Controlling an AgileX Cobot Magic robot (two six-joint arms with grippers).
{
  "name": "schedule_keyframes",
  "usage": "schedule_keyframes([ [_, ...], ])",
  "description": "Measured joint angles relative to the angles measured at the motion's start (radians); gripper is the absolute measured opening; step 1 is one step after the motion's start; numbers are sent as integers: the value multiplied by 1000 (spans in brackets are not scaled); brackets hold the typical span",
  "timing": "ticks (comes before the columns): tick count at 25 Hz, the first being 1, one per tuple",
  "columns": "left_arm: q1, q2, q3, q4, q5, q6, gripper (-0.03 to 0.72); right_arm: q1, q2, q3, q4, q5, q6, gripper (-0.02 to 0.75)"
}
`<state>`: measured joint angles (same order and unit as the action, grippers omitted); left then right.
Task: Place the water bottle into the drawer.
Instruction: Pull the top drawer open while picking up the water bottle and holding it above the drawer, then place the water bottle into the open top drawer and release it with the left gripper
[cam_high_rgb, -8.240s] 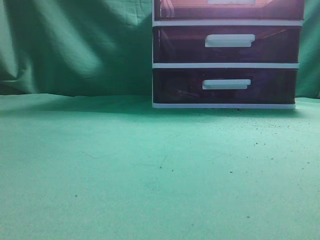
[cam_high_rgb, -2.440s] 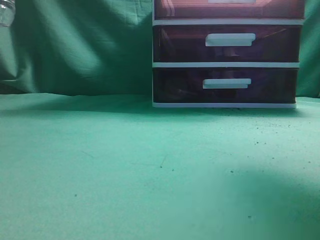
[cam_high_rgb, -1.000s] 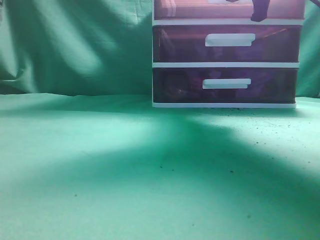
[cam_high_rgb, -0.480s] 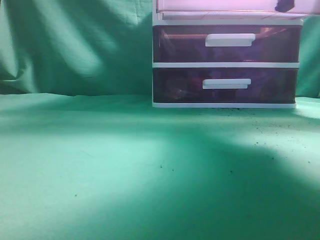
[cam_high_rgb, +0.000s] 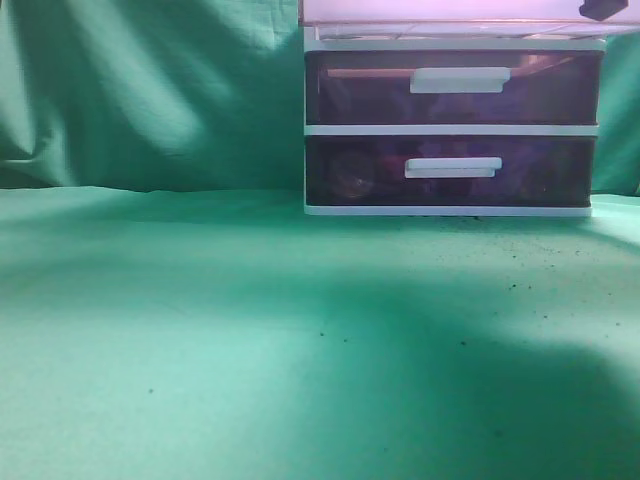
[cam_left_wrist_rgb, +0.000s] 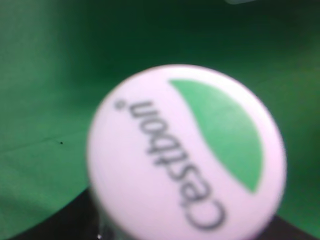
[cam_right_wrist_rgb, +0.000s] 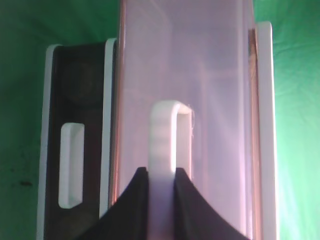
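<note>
The water bottle (cam_left_wrist_rgb: 185, 155) fills the left wrist view from above; I see its white cap with a green logo and a clear sliver below. My left gripper (cam_left_wrist_rgb: 182, 232) is shut on it, with dark fingers at the bottom corners; it is out of the exterior view. The drawer (cam_right_wrist_rgb: 215, 100) is the top one, drawn out of the white-framed cabinet, and its pale pink base shows at the top of the exterior view (cam_high_rgb: 450, 12). My right gripper (cam_right_wrist_rgb: 162, 175) is shut on its white bar handle (cam_right_wrist_rgb: 170, 135). A dark tip of it shows in the exterior view (cam_high_rgb: 603, 8).
Two darker purple drawers (cam_high_rgb: 450, 90) (cam_high_rgb: 450, 170) with white handles sit shut below in the cabinet (cam_high_rgb: 450, 130). Green cloth covers the table (cam_high_rgb: 250, 330) and hangs as a backdrop (cam_high_rgb: 150, 90). Arm shadows lie across the cloth.
The top drawer has slid out of the cabinet, its reddish front replaced by the pale pink base. The right gripper's tip moved right along the top edge. The shadows shifted.
</note>
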<state>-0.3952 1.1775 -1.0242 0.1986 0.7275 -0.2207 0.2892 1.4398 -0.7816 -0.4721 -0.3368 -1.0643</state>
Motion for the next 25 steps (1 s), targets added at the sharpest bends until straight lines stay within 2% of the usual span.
schedule_keyframes([
  [2, 0, -2, -12, -48, 8, 71, 281, 5, 0, 1, 3, 1, 1, 88],
  [5, -14, -2, -90, -207, 12, 294, 281, 8, -2, 4, 3, 1, 3, 88],
  [7, -45, 15, -197, -317, -23, 440, 281, 8, -2, 4, 3, 1, 3, 88],
  [9, -81, 55, -336, -364, -66, 527, 281, 8, -2, 4, 3, 1, 3, 88],
  [14, -144, 265, -724, -409, -96, 564, 281, 8, -2, 4, 3, 1, 3, 88],
  [17, -166, 405, -881, -430, -67, 570, 281, 8, -2, 4, 3, 1, 3, 88],
  [21, -191, 559, -1008, -461, -58, 575, 281, 8, -2, 4, 3, 1, 11, 88],
  [25, -199, 666, -1035, -447, -127, 589, 281, 8, -2, 4, 3, 1, 28, 88],
])
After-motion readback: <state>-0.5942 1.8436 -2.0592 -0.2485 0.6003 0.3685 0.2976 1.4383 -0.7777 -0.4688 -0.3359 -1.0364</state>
